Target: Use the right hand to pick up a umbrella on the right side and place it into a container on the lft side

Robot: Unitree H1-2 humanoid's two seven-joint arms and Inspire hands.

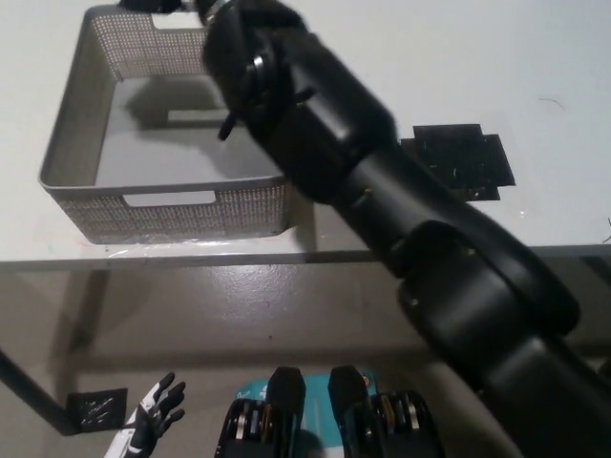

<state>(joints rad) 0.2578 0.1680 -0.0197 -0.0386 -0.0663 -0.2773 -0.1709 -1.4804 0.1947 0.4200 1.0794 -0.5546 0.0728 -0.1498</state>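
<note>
Right hand [177, 6] reaches over basket [67, 157] at eleven o'clock, grip state unreadable; umbrella unseen, likely soft, light, best clasped mid-bundle; left hand [151, 425] rests at seven o'clock, fingers spread

My white table [458, 57] carries a grey perforated basket [72, 143] at left and a black patch [458, 162] at right.
</note>
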